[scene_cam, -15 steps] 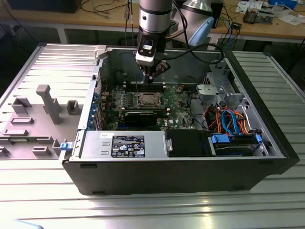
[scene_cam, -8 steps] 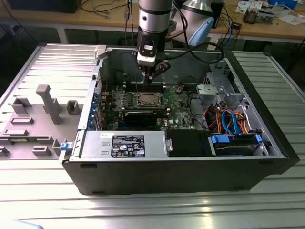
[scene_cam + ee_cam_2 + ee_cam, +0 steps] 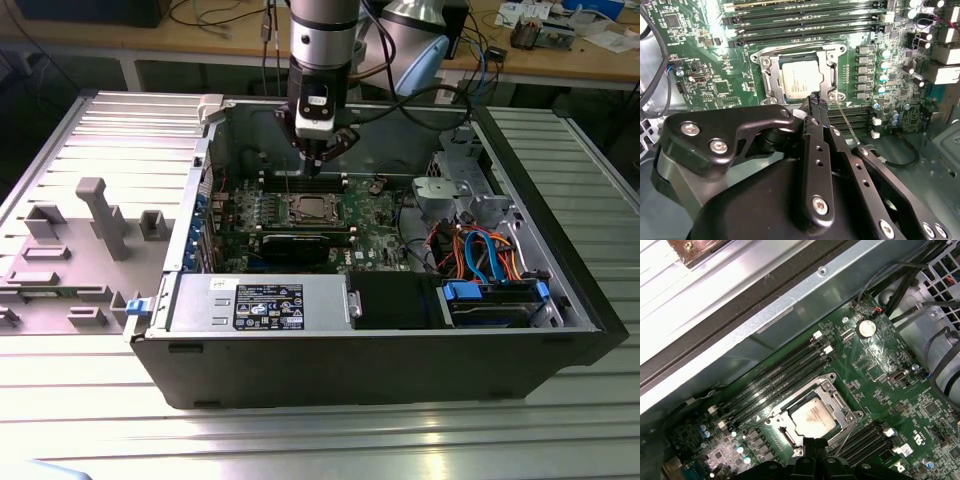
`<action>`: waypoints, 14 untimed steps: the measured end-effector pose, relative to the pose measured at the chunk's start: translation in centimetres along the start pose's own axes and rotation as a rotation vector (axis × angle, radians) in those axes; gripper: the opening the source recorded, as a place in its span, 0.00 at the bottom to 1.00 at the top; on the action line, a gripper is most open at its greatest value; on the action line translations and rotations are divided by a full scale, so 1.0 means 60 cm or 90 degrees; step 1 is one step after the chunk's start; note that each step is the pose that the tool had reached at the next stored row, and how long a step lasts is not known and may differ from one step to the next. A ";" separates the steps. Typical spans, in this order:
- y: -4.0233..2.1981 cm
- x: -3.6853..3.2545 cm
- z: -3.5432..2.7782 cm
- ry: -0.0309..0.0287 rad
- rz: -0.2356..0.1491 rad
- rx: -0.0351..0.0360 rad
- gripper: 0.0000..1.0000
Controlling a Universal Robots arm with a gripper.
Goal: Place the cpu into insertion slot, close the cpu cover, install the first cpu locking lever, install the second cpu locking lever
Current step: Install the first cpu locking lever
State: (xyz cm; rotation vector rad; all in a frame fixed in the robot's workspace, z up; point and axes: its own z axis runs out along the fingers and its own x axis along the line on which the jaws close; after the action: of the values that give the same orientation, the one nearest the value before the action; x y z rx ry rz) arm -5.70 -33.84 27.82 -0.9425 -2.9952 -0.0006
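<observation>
We find the cpu (image 3: pixel 799 80) seated in the insertion slot (image 3: pixel 756 56) under the lowered cpu cover (image 3: pixel 771 80), and the gripper (image 3: pixel 815 100), fingers pressed together into one narrow tip, we judge for working the thin locking lever (image 3: pixel 846 121) just beside it.

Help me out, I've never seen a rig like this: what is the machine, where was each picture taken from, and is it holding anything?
It is one robot arm whose gripper hangs over an open computer case on a ribbed metal table. The exterior view comes from a camera off the arm; both wrist views come from cameras riding on the arm, looking past the gripper at the green board. There the cpu lies with the cpu cover flat around it. The gripper's fingers are pressed together near the cover's edge, with nothing seen between them.
</observation>
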 end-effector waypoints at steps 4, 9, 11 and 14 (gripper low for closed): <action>-0.001 0.000 0.000 -0.0042 -0.005 -0.0062 0.11; -0.001 0.000 0.000 -0.0063 -0.035 -0.0081 0.11; -0.001 0.000 0.000 -0.0065 -0.050 -0.0084 0.11; -0.001 0.000 0.001 -0.0067 -0.072 -0.0087 0.11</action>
State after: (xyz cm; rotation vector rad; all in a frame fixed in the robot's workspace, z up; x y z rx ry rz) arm -5.73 -33.90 27.78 -0.7760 -3.0571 -0.0162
